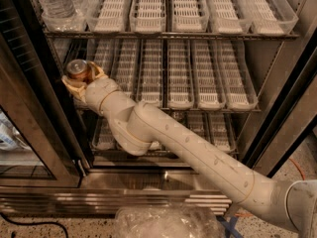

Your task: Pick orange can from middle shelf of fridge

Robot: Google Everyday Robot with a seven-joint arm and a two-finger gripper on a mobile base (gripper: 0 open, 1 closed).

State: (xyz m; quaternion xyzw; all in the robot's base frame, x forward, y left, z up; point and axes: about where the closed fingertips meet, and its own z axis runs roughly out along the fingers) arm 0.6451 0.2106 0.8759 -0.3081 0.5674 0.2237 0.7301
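Note:
The orange can (79,70) stands upright at the front left end of the middle shelf (198,83) of the fridge (277,113). Its silver top shows and its coppery body is mostly hidden. My gripper (82,79) reaches in from the lower right on a long pale arm, and its cream fingers (73,89) sit on both sides of the can, shut on it. The shelf's ribbed plastic lane trays to the right of the can hold nothing.
Clear water bottles (54,1) stand in the left lane of the top shelf. The dark-framed glass door (29,133) stands open at the left, close to the gripper. A lower rack (213,133) lies below. A crumpled clear plastic bag (168,222) lies on the floor in front.

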